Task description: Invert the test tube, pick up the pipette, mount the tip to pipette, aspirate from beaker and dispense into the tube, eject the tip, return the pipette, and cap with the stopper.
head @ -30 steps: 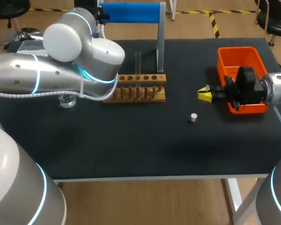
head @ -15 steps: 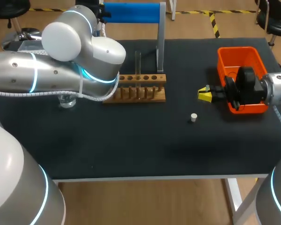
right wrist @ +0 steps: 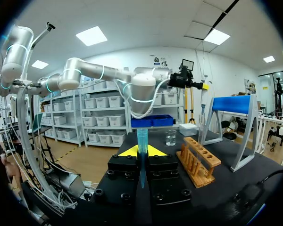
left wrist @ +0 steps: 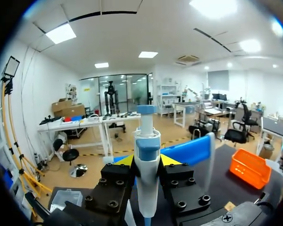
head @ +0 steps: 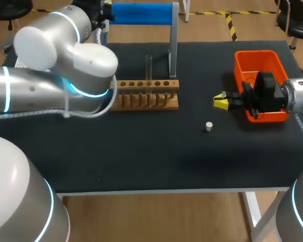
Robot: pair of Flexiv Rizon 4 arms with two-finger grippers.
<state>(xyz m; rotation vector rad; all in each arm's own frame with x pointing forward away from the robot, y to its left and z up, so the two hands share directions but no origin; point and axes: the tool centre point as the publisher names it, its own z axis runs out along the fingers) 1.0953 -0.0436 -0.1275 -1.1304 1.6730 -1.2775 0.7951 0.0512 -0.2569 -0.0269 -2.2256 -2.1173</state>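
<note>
Silver left arm (head: 65, 85) covers the rack's (head: 146, 95) left end in the head view, and its wrist shows at the top edge. The tube (head: 148, 65) stands upright in the rack.

Left wrist view: the left gripper (left wrist: 147, 162) clamps the pipette (left wrist: 147, 141). Axis vertical, plunger up, lower end cut off.

Right wrist view: the right gripper (right wrist: 142, 153) clamps the tip (right wrist: 142, 139), upright, wide end up.

Silver arms (head: 35, 93) w/ cyan rings (head: 85, 93), black yellow-tipped gripper (head: 220, 102).
</note>
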